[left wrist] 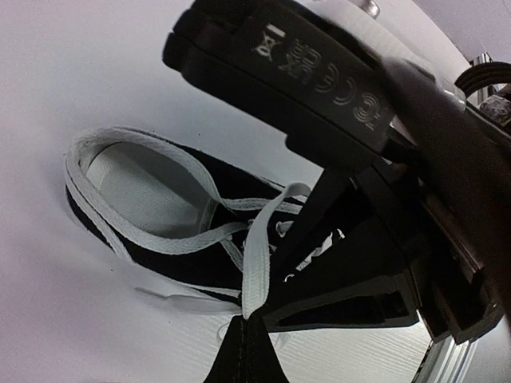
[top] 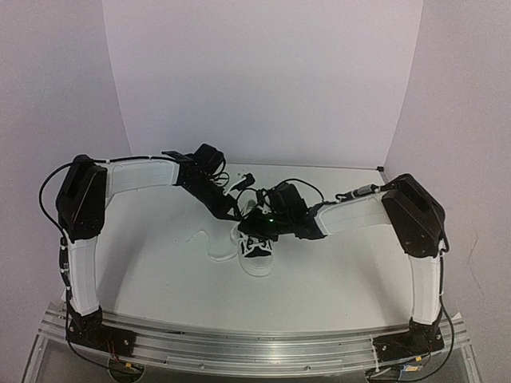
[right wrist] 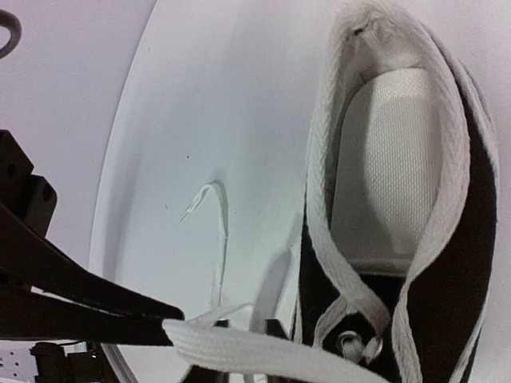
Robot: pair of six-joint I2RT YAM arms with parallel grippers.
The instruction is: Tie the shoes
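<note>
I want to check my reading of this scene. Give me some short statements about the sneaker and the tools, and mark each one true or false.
1. One black sneaker is on the table. True.
2. The left tool is shut on a white lace. True.
3. A foot is inside the sneaker. False: it is empty, and its white lining shows.
4. The laces are black. False: they are white.
5. A loose lace end lies on the table beside the sneaker. True.
</note>
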